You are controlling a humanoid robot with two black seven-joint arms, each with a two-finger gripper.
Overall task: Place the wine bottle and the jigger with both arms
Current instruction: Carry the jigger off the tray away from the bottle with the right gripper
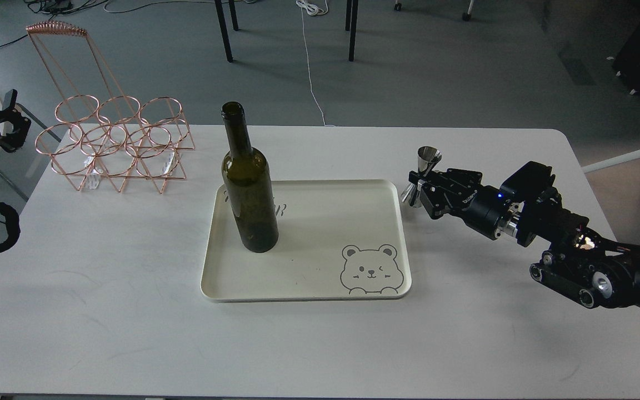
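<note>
A: In the head view, where is everything sitting?

B: The wine bottle (249, 189) is standing upright on the left part of the cream tray (320, 291). The right end effector (415, 188) is clamping the jigger (421, 169) at its narrow waist, just beside the tray's right edge.

A: And the left end effector (6, 125)?

B: It is hanging off the surface (131, 311) near the wire rack (114, 141), holding nothing; I cannot tell how its fingers are standing.

A: Handling?

B: The jigger is looking light, stiff and slick, so the waist is suiting it. The glass bottle is likely heavy and breakable.
</note>
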